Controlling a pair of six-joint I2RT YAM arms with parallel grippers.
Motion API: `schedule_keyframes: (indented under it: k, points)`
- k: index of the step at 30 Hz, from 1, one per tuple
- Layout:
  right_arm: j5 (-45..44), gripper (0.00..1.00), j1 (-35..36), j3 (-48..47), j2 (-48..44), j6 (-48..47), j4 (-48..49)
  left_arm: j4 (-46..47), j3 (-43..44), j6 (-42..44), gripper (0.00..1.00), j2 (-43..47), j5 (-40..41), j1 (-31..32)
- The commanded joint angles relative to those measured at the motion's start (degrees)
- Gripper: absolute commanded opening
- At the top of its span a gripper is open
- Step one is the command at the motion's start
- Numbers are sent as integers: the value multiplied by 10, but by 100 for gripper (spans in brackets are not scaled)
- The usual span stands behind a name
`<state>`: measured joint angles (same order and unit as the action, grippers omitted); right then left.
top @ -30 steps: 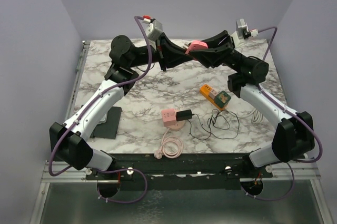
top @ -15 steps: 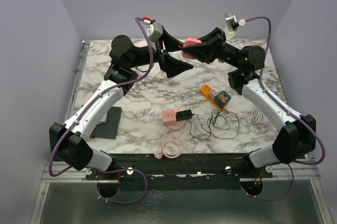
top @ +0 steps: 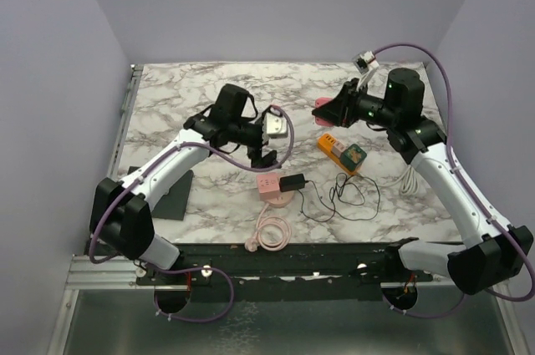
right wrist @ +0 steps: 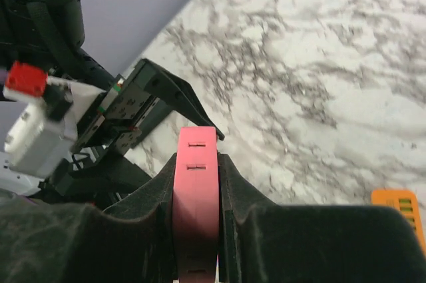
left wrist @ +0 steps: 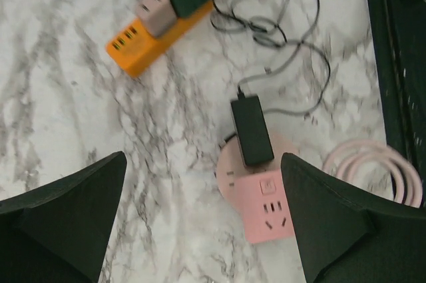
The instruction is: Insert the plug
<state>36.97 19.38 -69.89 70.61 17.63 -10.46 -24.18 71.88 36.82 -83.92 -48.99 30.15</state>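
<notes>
Marble table [top: 167, 96]: we note left gripper [left wrist: 203, 163] gaping over a pink socket block [left wrist: 266, 206]; right wrist view shows, up close, right gripper [right wrist: 196, 163] clamping a pink plug [right wrist: 196, 210].

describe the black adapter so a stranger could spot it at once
On the marble table, look at the middle of the near edge, where a pink socket cube sits by a coiled pink cable. The black adapter lies beside that cube, trailing a thin black cord; it is the only black brick among pink and orange things.
</notes>
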Motion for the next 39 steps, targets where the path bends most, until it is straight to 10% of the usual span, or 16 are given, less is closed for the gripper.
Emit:
schedule_keyframes:
  k: [1,5,12,30,39]
  points:
    - [-59,1,-1,22,-33,-59,-149,-220,-18,343,99,-28,54,11]
    - [-61,1,-2,35,-52,-70,-175,-384,10,618,99,-70,83,11]
    - [-33,1,-2,36,-54,-62,-180,-473,57,818,99,-143,140,30]
    - [18,1,-3,81,-57,-49,-154,-405,47,846,99,-163,143,94]
    - [21,1,-4,83,-60,-52,-154,-403,84,705,47,-194,193,107]
